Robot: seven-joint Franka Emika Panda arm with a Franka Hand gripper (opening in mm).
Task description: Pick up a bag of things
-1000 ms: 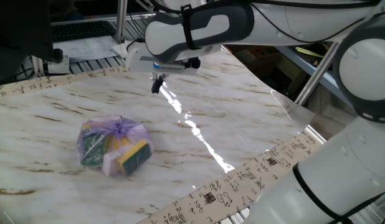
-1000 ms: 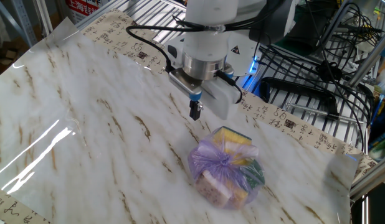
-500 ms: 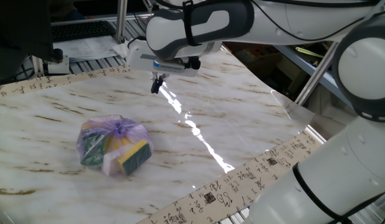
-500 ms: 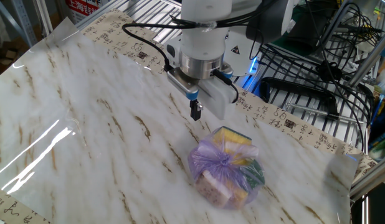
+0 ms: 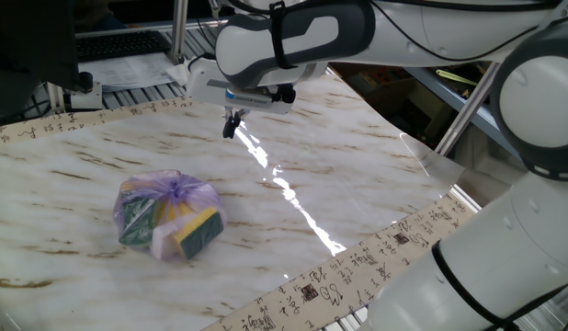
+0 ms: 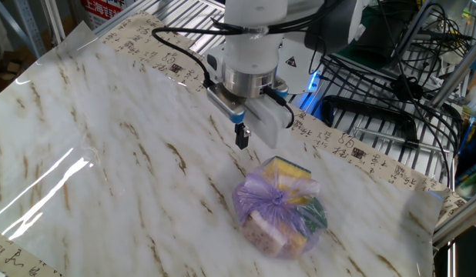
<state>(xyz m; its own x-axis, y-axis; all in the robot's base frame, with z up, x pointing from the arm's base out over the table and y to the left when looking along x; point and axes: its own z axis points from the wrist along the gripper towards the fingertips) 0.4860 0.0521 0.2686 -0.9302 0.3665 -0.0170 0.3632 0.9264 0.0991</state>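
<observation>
Nothing grasped yet: end effector (image 6: 242,139) empty, fingers nearly together (narrow), hovering above the surface (image 6: 107,138); bag (image 6: 279,206) resting untouched nearby, below it. Approach, grip, lift all remaining.

One fixed view looks down across the marble table (image 5: 357,175) from beside the robot's own base. The other fixed view looks down from the opposite side, closer. Both share the bag of things (image 5: 167,215) (image 6: 279,205) and the gripper (image 5: 232,125) (image 6: 242,137).
</observation>
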